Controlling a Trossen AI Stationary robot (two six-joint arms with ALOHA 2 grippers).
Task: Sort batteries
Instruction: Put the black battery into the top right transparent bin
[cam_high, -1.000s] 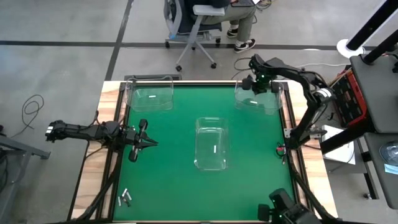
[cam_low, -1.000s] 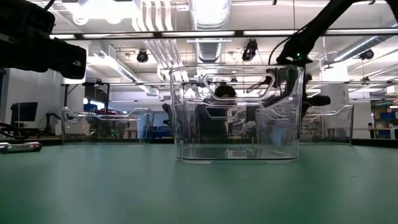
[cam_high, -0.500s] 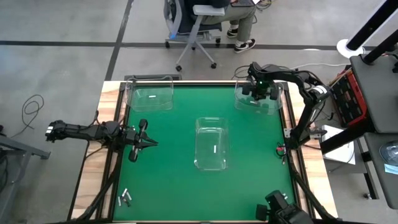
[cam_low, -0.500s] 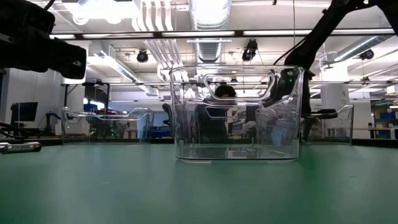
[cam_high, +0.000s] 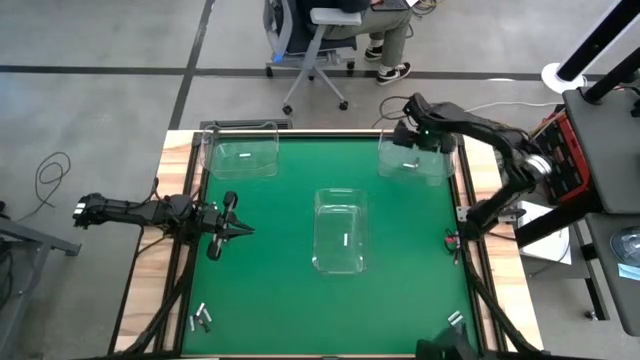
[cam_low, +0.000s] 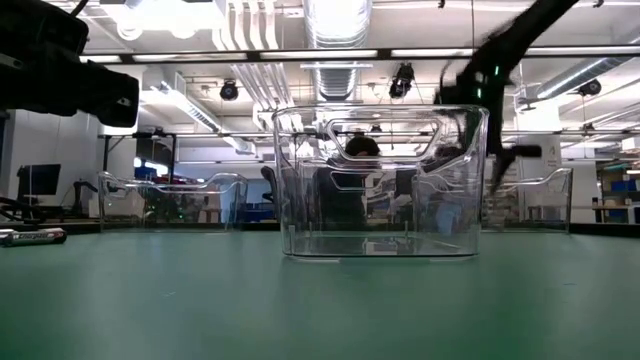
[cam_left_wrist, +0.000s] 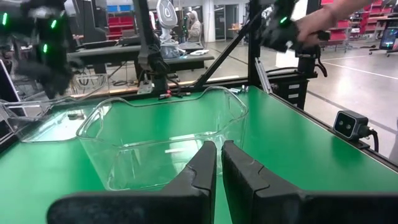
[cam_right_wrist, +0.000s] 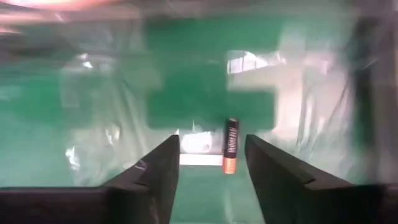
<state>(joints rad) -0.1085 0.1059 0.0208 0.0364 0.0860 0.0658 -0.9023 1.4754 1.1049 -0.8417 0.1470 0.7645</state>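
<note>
Below the right gripper's (cam_right_wrist: 208, 163) spread fingers, a blurred battery (cam_right_wrist: 231, 145).

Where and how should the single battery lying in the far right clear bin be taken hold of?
Grip the battery across the middle of its barrel, coming straight down through the open top of the far right bin. It lies flat on the bin floor, apparently clear of the walls, with its long axis running near to far, so closing on it from left and right probably suits best.
</note>
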